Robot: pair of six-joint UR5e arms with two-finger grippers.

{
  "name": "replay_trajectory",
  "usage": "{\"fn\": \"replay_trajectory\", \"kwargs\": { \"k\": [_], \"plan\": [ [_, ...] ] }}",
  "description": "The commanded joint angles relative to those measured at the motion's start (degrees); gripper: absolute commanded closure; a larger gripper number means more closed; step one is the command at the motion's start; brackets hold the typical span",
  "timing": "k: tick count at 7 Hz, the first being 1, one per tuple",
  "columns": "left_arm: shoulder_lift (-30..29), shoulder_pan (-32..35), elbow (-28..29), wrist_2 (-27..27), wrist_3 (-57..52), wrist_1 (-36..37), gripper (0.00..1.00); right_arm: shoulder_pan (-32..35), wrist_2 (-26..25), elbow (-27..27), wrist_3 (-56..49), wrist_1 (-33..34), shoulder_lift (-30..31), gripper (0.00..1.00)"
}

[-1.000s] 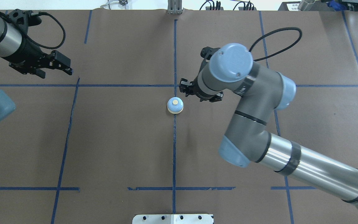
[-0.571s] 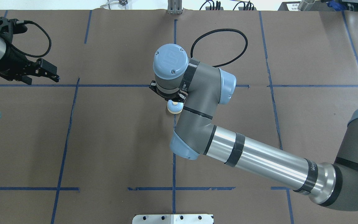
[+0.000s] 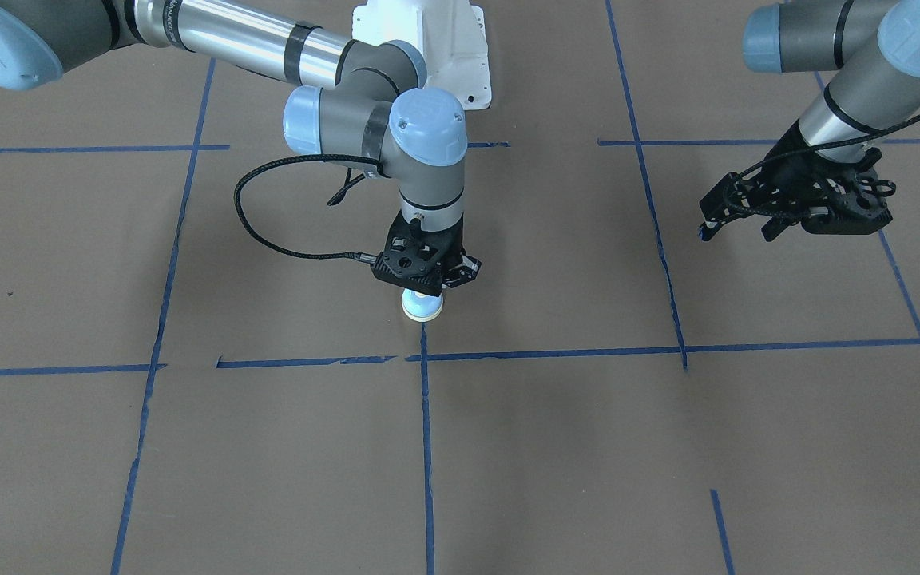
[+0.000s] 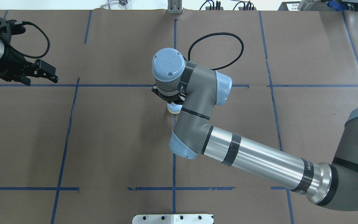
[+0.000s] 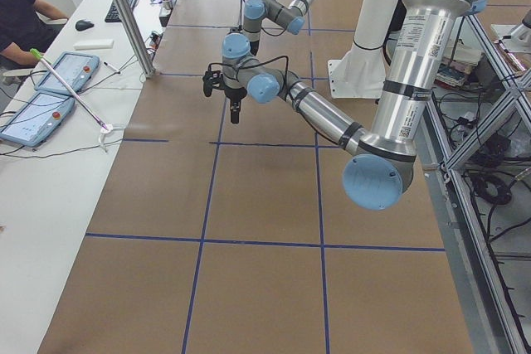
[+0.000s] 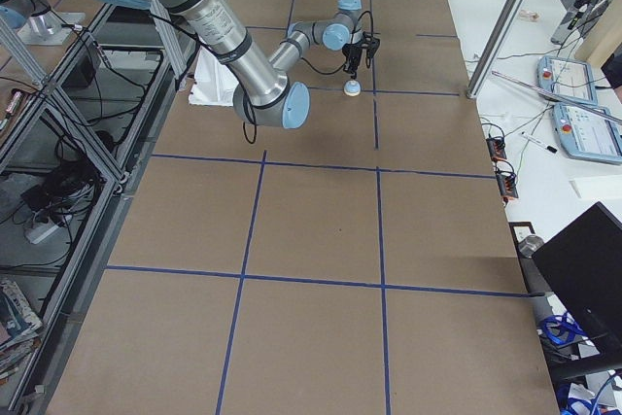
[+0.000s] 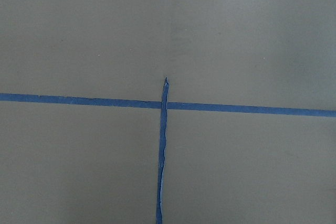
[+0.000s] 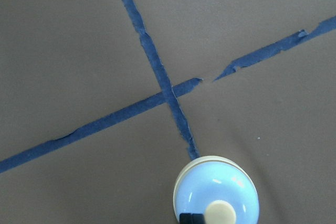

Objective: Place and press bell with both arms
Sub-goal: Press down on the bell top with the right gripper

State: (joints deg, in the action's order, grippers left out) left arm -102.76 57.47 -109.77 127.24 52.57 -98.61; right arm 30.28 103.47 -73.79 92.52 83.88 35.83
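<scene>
The light-blue bell [image 3: 422, 307] stands on the blue tape line at the table's middle. It also shows in the overhead view [image 4: 173, 108] and the right side view [image 6: 353, 88]. My right gripper [image 3: 426, 292] points straight down right over it, shut, and its wrist hides part of the bell from above. In the right wrist view the bell [image 8: 216, 195] sits at the bottom edge, with a black fingertip [image 8: 191, 217] beside its cream button. My left gripper [image 4: 43, 79] is open and empty, far off at the table's left, above the paper.
Brown paper with a grid of blue tape [image 4: 174, 155] covers the table. The white pedestal [image 3: 436, 48] stands at the robot's side. My right forearm [image 4: 259, 161] crosses the right half. Operators' tablets and cables [image 6: 573, 94] lie beyond the far edge.
My right arm has swung left over the bell and lowered its gripper onto it. My left gripper has pulled back further to the left.
</scene>
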Motion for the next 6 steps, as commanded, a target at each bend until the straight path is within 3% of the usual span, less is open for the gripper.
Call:
{"fn": "replay_trajectory", "kwargs": {
  "k": [1,4,6],
  "plan": [
    [0.11,-0.08,-0.01,-0.07,0.16,0.0,0.0,0.05,0.5,-0.99,-0.06,0.32,0.64,1.0],
    [0.11,-0.08,-0.36,-0.07,0.25,0.0,0.0,0.13,0.59,-5.55,-0.06,0.32,4.58,1.0],
    [0.2,0.01,-0.71,-0.07,0.25,0.0,0.0,0.05,-0.02,-5.4,-0.06,0.23,4.51,1.0]
  ]
}}
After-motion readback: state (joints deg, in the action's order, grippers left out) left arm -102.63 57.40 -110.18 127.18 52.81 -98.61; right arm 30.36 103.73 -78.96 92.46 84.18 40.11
